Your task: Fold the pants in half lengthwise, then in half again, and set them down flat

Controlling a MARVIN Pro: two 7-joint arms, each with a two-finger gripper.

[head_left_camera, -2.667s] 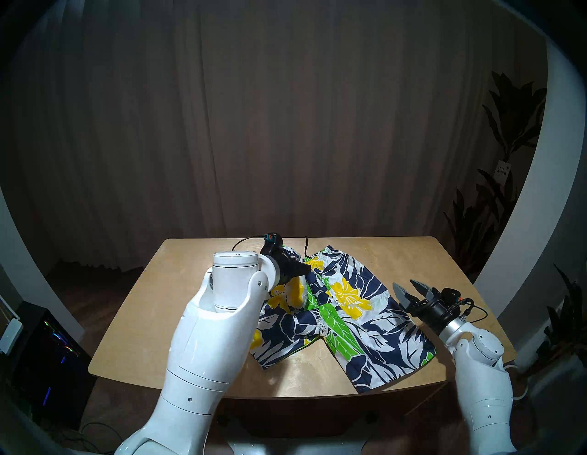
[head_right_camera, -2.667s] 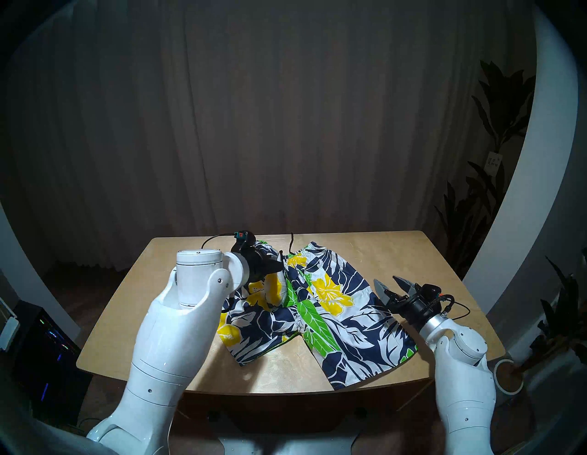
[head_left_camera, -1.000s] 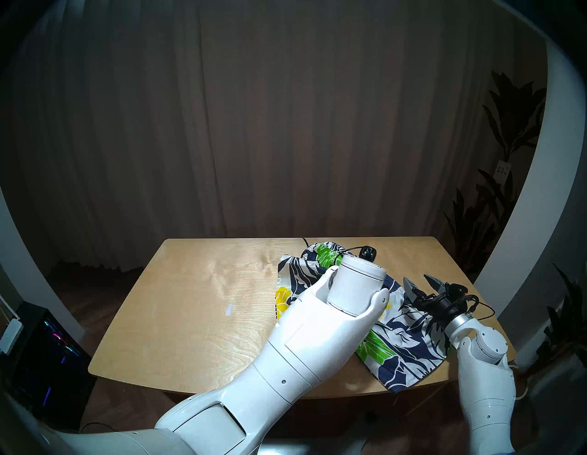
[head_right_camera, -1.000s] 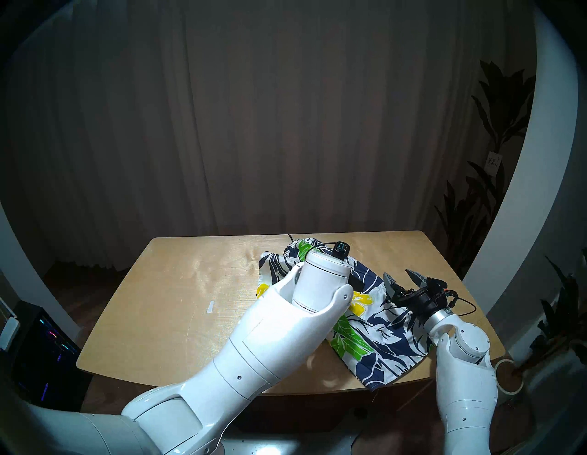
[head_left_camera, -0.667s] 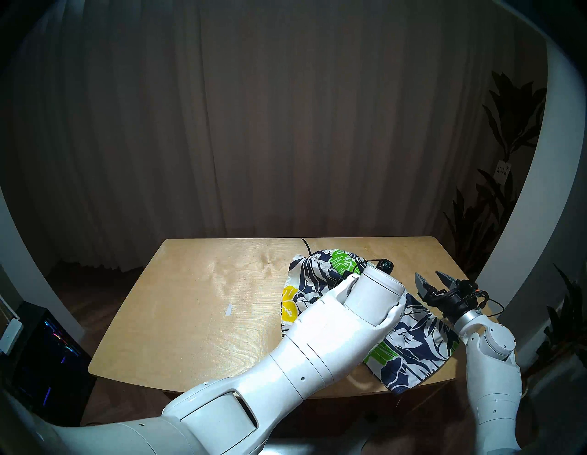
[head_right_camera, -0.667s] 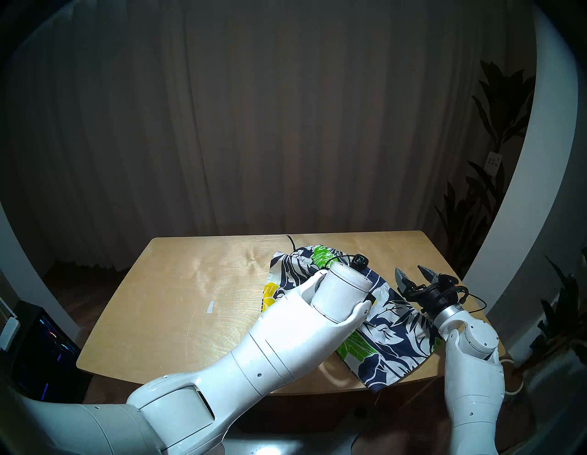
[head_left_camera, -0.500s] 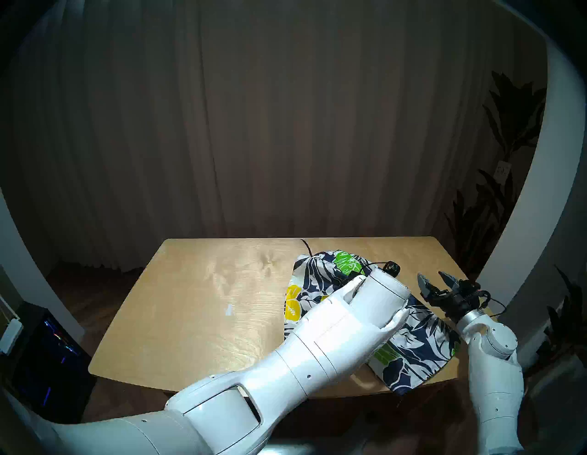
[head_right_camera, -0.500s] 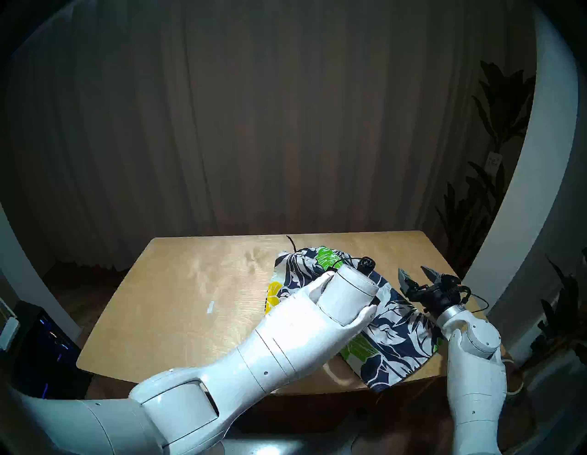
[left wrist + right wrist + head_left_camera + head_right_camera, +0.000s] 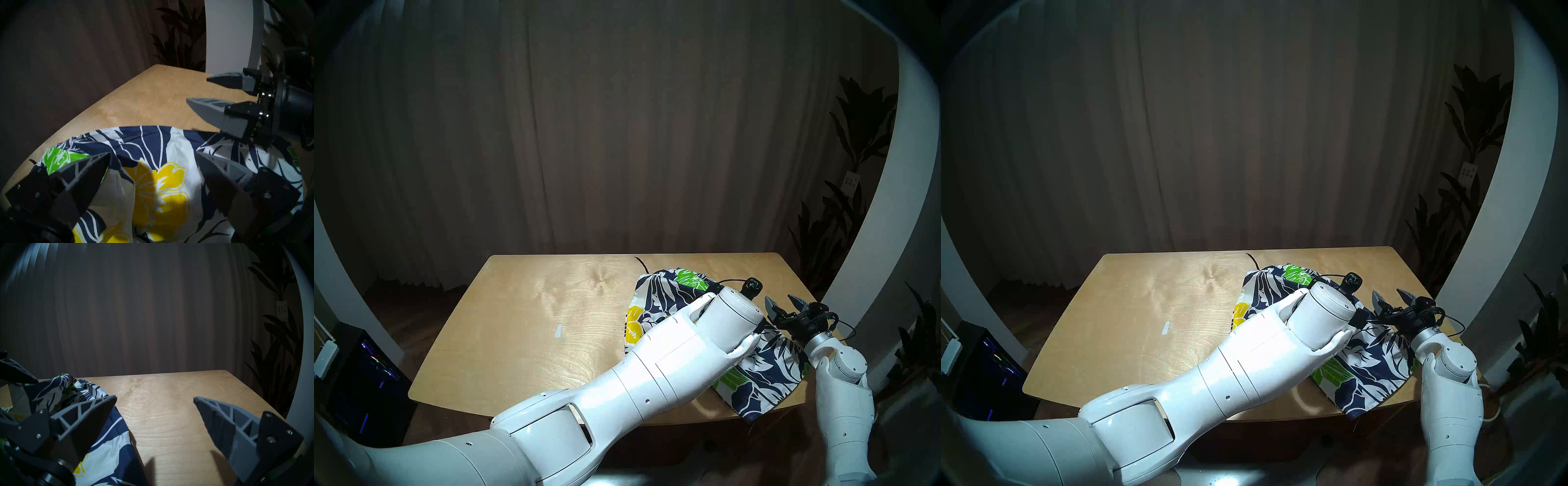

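Note:
The pants lie not yet folded in half on the right part of the wooden table, waistband at the back and hem at the front edge. A black drawstring trails from the waistband. My left arm reaches across them. In the left wrist view my left gripper stands open just above the cloth, over a yellow flower, holding nothing. My right gripper is open at the pants' right edge, above bare table, with the cloth under its left finger.
A small white tape mark sits on the table left of the pants. The hem's corner hangs over the front edge. Potted plants stand to the right and a dark computer case on the floor at left.
My left arm pulled the pants' left half to the right, then its gripper opened and let go of the cloth. My right gripper drew back a little to the right, still open.

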